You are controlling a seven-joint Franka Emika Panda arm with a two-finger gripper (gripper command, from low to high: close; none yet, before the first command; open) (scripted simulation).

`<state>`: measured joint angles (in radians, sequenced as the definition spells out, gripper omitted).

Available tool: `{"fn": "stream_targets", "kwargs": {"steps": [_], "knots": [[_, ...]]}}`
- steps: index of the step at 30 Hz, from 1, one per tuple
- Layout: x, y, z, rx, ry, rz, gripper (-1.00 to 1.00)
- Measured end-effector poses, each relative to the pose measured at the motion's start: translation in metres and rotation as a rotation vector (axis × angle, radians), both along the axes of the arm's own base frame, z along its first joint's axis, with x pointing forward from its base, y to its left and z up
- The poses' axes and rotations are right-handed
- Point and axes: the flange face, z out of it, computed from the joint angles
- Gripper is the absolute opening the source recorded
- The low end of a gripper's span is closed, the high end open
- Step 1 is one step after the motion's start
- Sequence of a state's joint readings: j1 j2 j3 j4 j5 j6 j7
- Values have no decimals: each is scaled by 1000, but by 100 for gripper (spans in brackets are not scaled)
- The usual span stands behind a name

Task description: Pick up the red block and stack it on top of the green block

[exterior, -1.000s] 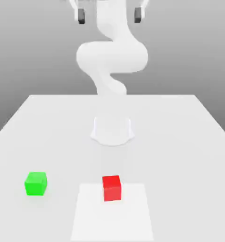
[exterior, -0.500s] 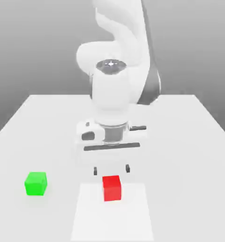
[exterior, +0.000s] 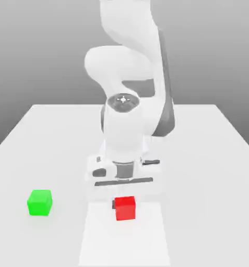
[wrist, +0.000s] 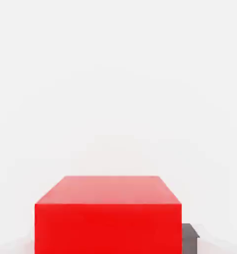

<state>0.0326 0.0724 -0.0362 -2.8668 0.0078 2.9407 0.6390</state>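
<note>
The red block (exterior: 125,208) rests on the white table near the front, in the middle of the exterior view. My gripper (exterior: 125,205) has come straight down over it, with the white hand just above the cube and a dark fingertip (exterior: 114,204) at its side. In the hand view the red block (wrist: 108,218) is very close, and a dark finger (wrist: 190,238) presses against one side; the gripper (wrist: 108,238) is shut on the cube. The green block (exterior: 39,202) sits alone towards the exterior view's left, well apart from the hand.
The white table (exterior: 210,151) stretches wide on both sides. A paler square patch (exterior: 125,242) lies under and in front of the red block. The arm's thick white links (exterior: 127,68) rise behind the hand.
The hand has dropped from high above the table down onto the red block, and its fingers have closed in on the cube's sides. Both blocks lie where they were.
</note>
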Motion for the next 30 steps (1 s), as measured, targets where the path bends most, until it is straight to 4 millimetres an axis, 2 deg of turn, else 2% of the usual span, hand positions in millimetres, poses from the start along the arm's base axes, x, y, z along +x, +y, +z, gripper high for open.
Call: {"fn": "stream_targets", "kwargs": {"steps": [3,5,11,16,17,19,27,28,30], "knots": [[-2,0,25,1,1,-2,-100],[0,-22,35,1,0,-85,-100],[-1,-122,55,1,-3,-456,-100],[-29,-212,69,2,-1,-789,-100],[-33,-221,68,3,-1,-824,-100],[-35,-229,60,6,-2,-850,-100],[-37,-231,9,4,-1,-858,-100],[-38,-231,5,3,0,-859,100],[-38,-231,5,3,0,-859,100]]}}
